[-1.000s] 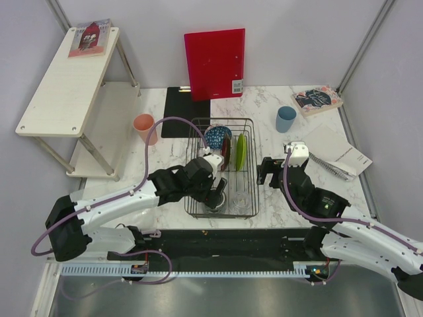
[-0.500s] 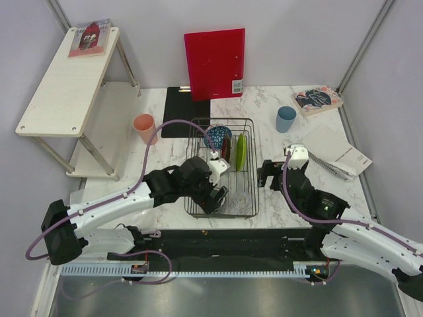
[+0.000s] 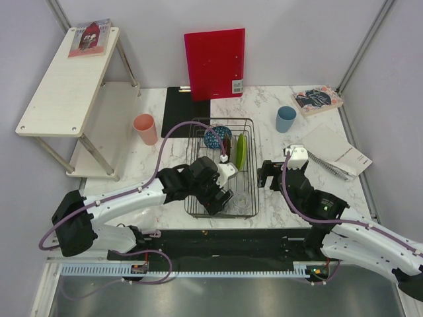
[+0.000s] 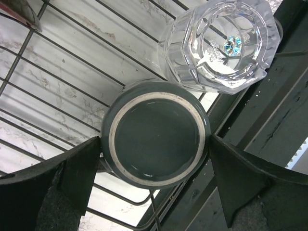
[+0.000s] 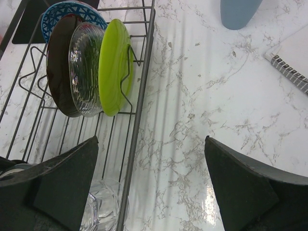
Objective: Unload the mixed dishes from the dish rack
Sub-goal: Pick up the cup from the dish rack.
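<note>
The dish rack stands mid-table. At its far end stand the blue patterned bowl, dark red plate, clear glass plate and lime-green dish. My left gripper is open at the rack's near end, its fingers on either side of the upturned dark grey mug, close against its sides. The clear glass stands right beside the mug. My right gripper is open and empty over the marble just right of the rack. The pink cup and light blue cup stand outside the rack.
A black mat and red board lie behind the rack. A white shelf is at the left. A book and notebook lie at the right.
My left gripper has shifted a little right and turned over the mug inside the rack. The right arm has not moved.
</note>
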Available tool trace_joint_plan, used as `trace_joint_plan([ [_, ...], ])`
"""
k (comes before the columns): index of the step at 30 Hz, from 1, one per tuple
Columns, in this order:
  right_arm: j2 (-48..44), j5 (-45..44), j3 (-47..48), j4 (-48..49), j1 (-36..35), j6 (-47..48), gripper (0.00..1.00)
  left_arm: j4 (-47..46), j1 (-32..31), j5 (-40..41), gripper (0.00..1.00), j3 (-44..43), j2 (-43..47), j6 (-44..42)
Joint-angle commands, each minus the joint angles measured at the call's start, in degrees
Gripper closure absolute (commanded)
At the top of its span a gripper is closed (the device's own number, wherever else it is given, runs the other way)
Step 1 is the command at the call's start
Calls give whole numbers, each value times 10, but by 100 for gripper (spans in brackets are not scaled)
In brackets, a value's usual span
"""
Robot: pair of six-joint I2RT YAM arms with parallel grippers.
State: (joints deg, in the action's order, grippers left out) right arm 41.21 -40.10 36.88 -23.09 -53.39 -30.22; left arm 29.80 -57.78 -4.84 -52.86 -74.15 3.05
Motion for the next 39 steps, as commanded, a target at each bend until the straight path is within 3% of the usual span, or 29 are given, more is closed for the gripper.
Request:
trace_joint_plan([
  [1,2,-3,-4,16,-1,-1,2,-17,-3,2,1,-16,-19,-29],
  [11,11,1,-7,21,1,1,2,-34,-3,-3,1,-10,-52,-24],
  [15,12,0,-7,21,0,1,2,-33,-3,-12,13,-11,-64,-24],
  [18,10,0,-7,21,0,0,2,-29,-3,-11,27,-12,-57,-23],
  [21,11,2,-5,21,0,0,2,-23,-3,-3,47,-16,-37,-23],
  [22,11,2,-5,21,0,0,2,-22,-3,0,64,-17,-31,-23],
  [24,13,4,-2,21,0,0,2,-12,-3,4,83,-22,-15,-21],
  [25,15,5,-1,21,0,0,2,-8,-3,10,98,-24,-10,-19],
  [39,9,20,11,25,0,-5,2,14,-2,90,98,-74,84,-4],
])
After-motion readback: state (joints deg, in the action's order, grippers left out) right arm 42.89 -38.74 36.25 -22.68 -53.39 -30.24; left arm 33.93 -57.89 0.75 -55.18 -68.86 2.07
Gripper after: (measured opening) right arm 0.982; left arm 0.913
